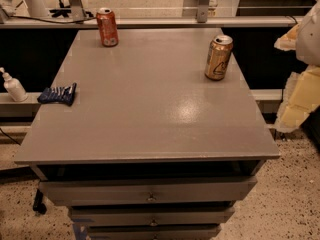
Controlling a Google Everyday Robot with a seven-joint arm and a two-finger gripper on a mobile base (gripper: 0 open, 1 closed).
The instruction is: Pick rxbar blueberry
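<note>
The rxbar blueberry (58, 94) is a small flat bar in a crinkly dark blue wrapper with white lettering. It lies at the left edge of the grey table top (150, 109), about halfway back. My gripper (299, 91) shows as blurred cream and white shapes at the right edge of the view, beyond the table's right side. It is far from the bar and nothing shows in it.
An orange-red can (107, 27) stands at the table's back left. A gold can (218, 57) stands at the back right. A white pump bottle (14, 86) sits on a ledge left of the table. Drawers (150, 191) are below the front edge.
</note>
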